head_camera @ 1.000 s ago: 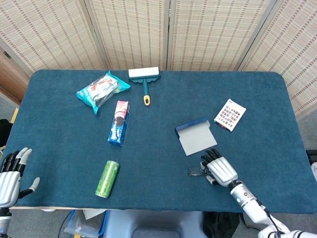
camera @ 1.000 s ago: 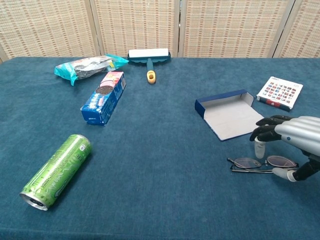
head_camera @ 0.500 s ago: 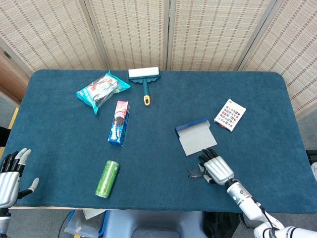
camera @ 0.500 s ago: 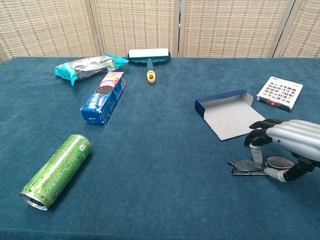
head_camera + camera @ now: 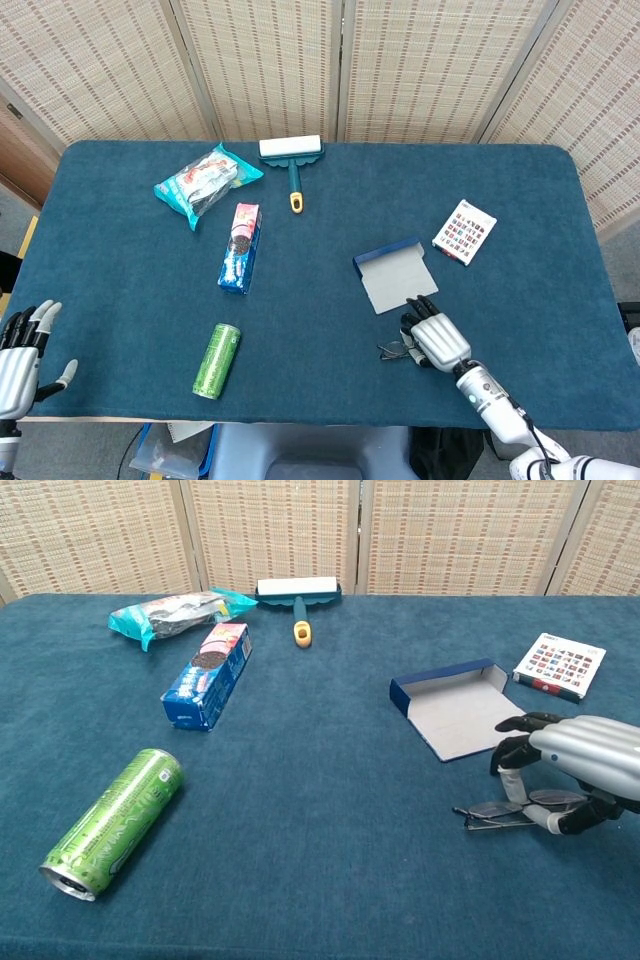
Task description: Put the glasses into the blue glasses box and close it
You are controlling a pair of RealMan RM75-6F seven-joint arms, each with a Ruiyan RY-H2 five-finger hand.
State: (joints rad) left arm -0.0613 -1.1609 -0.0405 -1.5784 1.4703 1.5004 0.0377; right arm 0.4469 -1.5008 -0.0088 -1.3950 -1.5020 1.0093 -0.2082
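Observation:
The thin-framed glasses (image 5: pixel 487 812) (image 5: pixel 388 350) lie near the table's front edge, right of centre, tilted slightly off the cloth. My right hand (image 5: pixel 572 767) (image 5: pixel 438 341) reaches over them from the right and pinches the bridge between thumb and fingertips. Just beyond the hand, the blue glasses box (image 5: pixel 455 716) (image 5: pixel 395 278) lies open, its grey inside up and nothing in it. In the head view my left hand (image 5: pixel 20 362) hangs off the table's front left corner, fingers spread, holding nothing.
A green can (image 5: pixel 112 820) lies on its side at the front left. A blue cookie box (image 5: pixel 207 675), a snack bag (image 5: pixel 175 612) and a lint roller (image 5: pixel 297 595) sit at the back left. A card pack (image 5: pixel 560 665) lies right of the box.
My right hand has lowered and closed its thumb and fingers onto the glasses. The glasses have tipped up slightly from lying flat. The left hand has barely moved.

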